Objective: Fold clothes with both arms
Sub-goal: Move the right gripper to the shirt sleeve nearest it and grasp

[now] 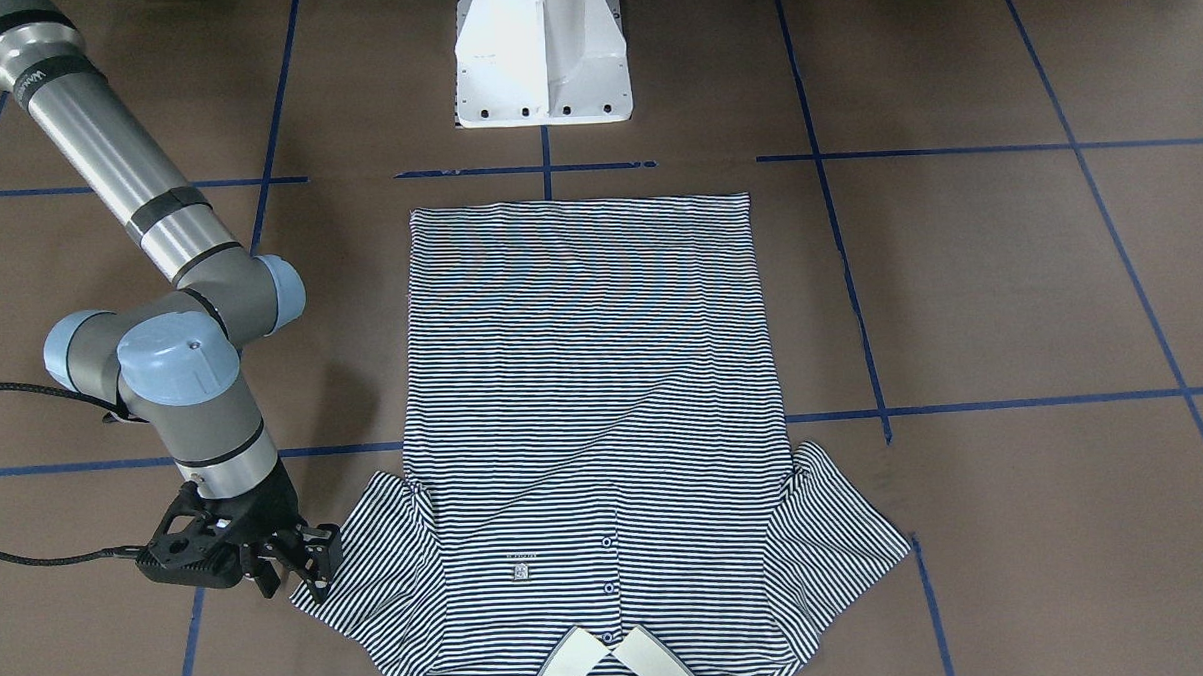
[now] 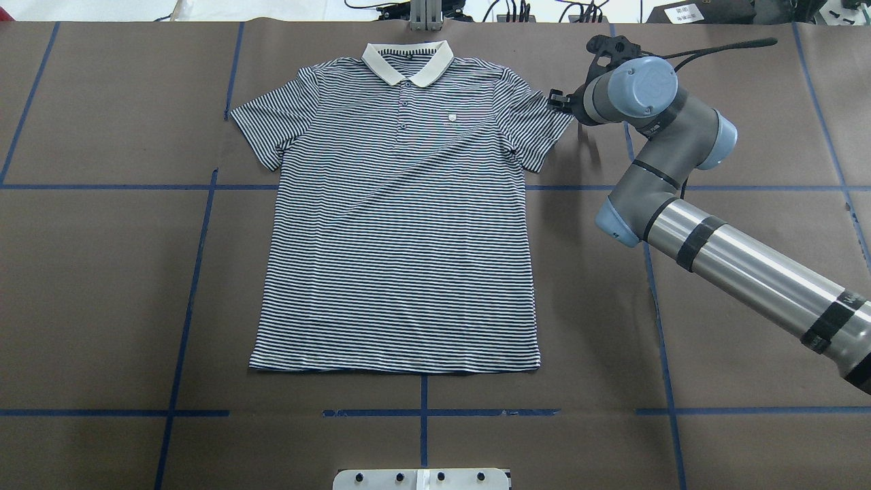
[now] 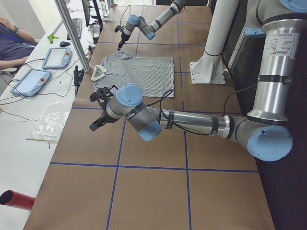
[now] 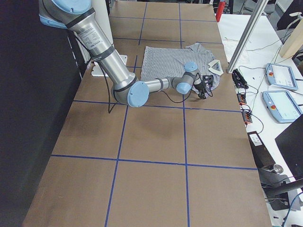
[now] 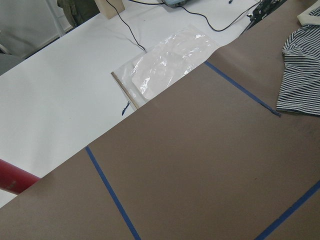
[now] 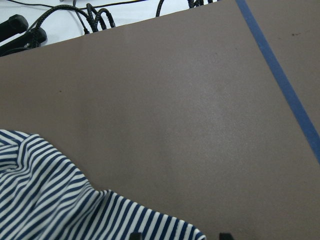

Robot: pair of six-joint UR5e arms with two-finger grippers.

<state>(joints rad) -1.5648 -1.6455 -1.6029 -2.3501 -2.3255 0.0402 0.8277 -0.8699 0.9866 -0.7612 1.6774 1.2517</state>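
The striped polo shirt (image 1: 594, 398) lies flat and face up on the brown table, collar (image 2: 407, 60) away from the robot; it also shows in the overhead view (image 2: 401, 238). My right gripper (image 1: 295, 579) is low at the outer hem of the sleeve on the robot's right (image 2: 541, 126). It is open: in the right wrist view the sleeve corner (image 6: 165, 225) lies between the two spread fingertips (image 6: 134, 235). My left gripper (image 3: 94, 125) shows only in the exterior left view, over bare table well away from the shirt; it is open.
The white pedestal base (image 1: 542, 60) stands behind the shirt's hem. Blue tape lines (image 2: 204, 204) cross the brown table cover. Beyond the far edge lie cables, tablets (image 3: 31, 81), a clear plastic bag (image 5: 170, 60) and a red roll (image 3: 17, 199).
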